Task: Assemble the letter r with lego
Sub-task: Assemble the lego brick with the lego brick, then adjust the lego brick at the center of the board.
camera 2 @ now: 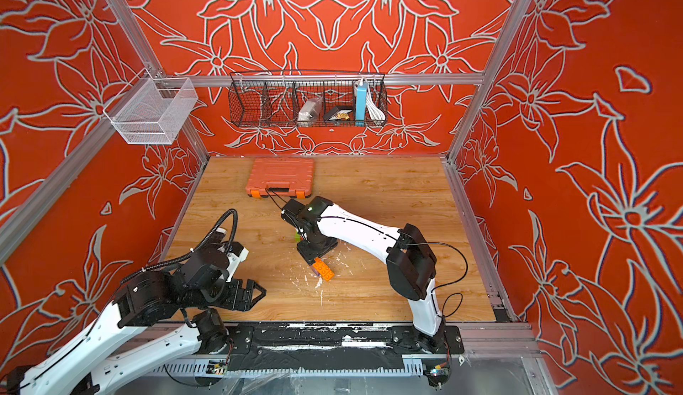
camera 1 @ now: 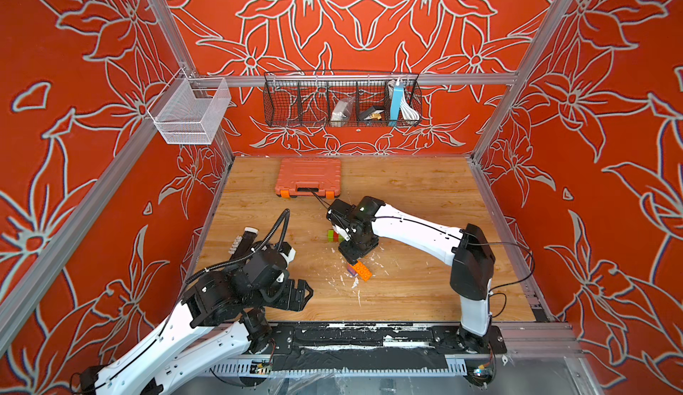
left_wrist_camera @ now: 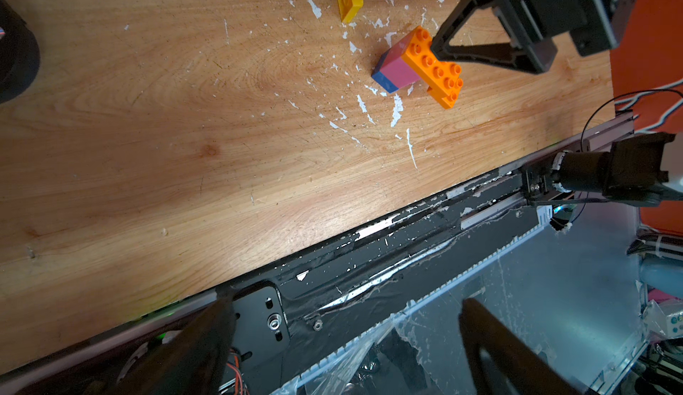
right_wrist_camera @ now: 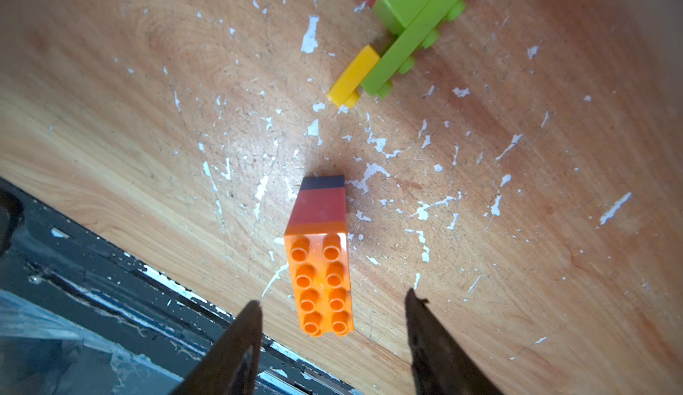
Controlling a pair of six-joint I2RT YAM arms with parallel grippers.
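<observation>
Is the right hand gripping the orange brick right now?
No, the right hand is open, with a visible gap between each finger and the orange brick.

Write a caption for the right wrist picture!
Open right gripper at an orange-topped brick tower; green bricks lie nearby.

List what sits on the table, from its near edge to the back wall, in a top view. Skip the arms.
Orange-topped brick stack → green and red bricks, partly behind the right arm → salmon-orange toolbox.
</observation>
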